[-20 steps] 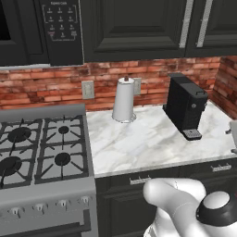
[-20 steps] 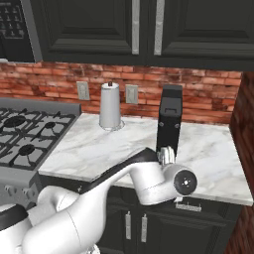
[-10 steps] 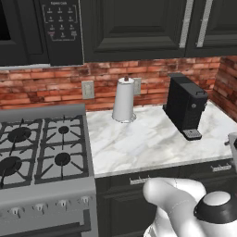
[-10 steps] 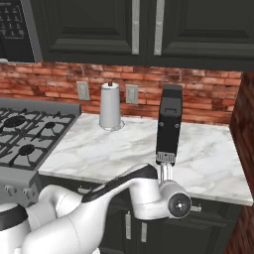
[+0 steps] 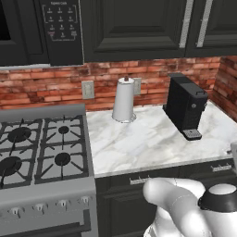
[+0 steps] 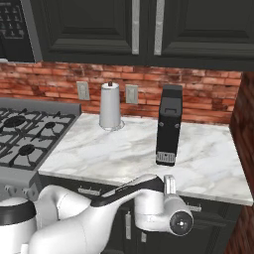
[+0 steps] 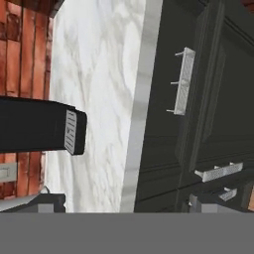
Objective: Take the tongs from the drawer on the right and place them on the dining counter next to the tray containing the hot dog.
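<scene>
Up close, one shut drawer [image 7: 184, 84] with one silver handle [image 7: 181, 82] faces the jaws, whose opening I cannot tell.

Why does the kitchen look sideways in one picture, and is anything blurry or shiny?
Hand view: the camera is rolled, so the marble worktop runs up the picture and the drawer stands beside it. Left base view: sharp, soft even light, faint shadow under the paper towel roll. Right base view: no glare, coffee machine crisp.
</scene>
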